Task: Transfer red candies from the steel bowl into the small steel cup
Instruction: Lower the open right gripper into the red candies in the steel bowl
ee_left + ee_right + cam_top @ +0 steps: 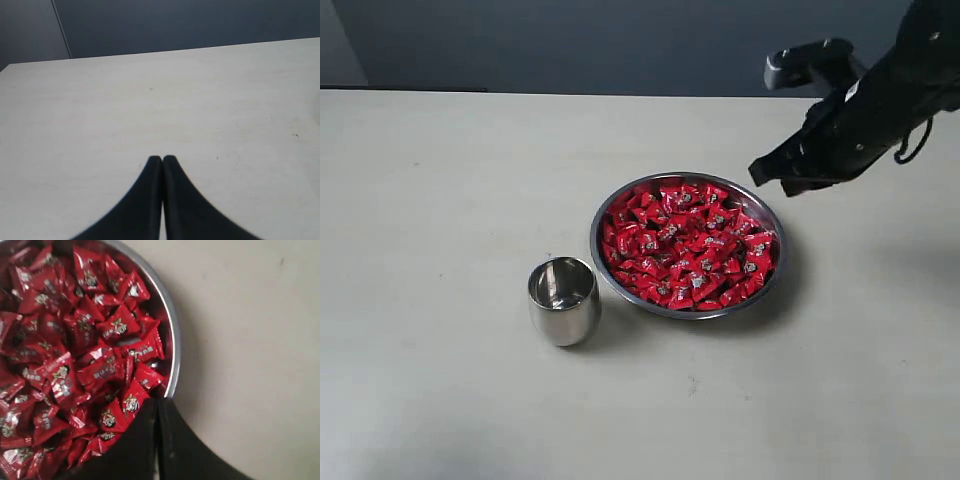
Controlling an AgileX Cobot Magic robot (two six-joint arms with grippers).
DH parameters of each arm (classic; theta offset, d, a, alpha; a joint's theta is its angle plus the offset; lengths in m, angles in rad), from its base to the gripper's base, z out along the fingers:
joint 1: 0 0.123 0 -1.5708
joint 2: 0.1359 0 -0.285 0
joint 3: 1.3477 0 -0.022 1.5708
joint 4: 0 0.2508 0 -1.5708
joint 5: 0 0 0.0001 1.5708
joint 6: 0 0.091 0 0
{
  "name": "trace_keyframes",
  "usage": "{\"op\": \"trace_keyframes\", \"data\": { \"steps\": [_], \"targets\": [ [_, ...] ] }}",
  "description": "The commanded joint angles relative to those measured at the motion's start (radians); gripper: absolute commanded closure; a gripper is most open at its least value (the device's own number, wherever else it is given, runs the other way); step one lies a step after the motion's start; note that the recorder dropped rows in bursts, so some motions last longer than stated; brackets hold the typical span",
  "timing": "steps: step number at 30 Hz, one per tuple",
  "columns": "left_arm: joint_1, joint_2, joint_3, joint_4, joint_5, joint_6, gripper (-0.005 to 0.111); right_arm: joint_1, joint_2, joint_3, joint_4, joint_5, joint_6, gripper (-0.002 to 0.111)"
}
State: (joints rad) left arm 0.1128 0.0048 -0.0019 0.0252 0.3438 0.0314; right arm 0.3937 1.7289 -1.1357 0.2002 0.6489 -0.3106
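Black fingers of the right gripper (pixel 158 407) are pressed together, empty, over the edge of the steel bowl (pixel 593 240) heaped with red candies (pixel 690 245). Just beside the bowl stands the small steel cup (pixel 563 305). The left gripper (pixel 161 161), likewise clenched on nothing, hangs over the pale table (pixel 100 110).

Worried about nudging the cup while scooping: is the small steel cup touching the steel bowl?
Cannot tell. In the exterior view the small steel cup sits right beside the steel bowl, and only dark shadow shows between them.
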Motion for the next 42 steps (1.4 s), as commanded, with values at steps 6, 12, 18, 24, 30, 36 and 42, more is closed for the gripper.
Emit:
{"op": "trace_keyframes", "data": {
  "steps": [6, 12, 18, 24, 30, 36, 42],
  "targets": [
    [-0.005, -0.005, 0.002, 0.002, -0.01, -0.002, 0.106, 0.035, 0.101, -0.006, 0.087, -0.039, -0.011, 0.108],
    [-0.005, -0.005, 0.002, 0.002, -0.01, -0.002, 0.106, 0.102, 0.101, -0.006, 0.118, -0.088, -0.011, 0.108],
    [-0.005, -0.005, 0.002, 0.002, -0.01, -0.002, 0.106, 0.166, 0.101, -0.006, 0.118, -0.075, -0.011, 0.106],
    [-0.005, -0.005, 0.002, 0.002, -0.01, -0.002, 0.106, 0.179, 0.101, -0.006, 0.051, -0.085, 0.021, 0.08],
    [-0.005, -0.005, 0.002, 0.002, -0.01, -0.002, 0.106, 0.177, 0.111, -0.017, -0.035, -0.132, 0.176, 0.074],
    [-0.005, -0.005, 0.002, 0.002, -0.01, -0.002, 0.106, 0.177, 0.209, -0.17, -0.061, 0.01, 0.264, 0.074],
    [-0.005, -0.005, 0.002, 0.002, -0.01, -0.002, 0.106, 0.177, 0.271, -0.268, -0.15, 0.13, 0.372, 0.074]
  ]
}}
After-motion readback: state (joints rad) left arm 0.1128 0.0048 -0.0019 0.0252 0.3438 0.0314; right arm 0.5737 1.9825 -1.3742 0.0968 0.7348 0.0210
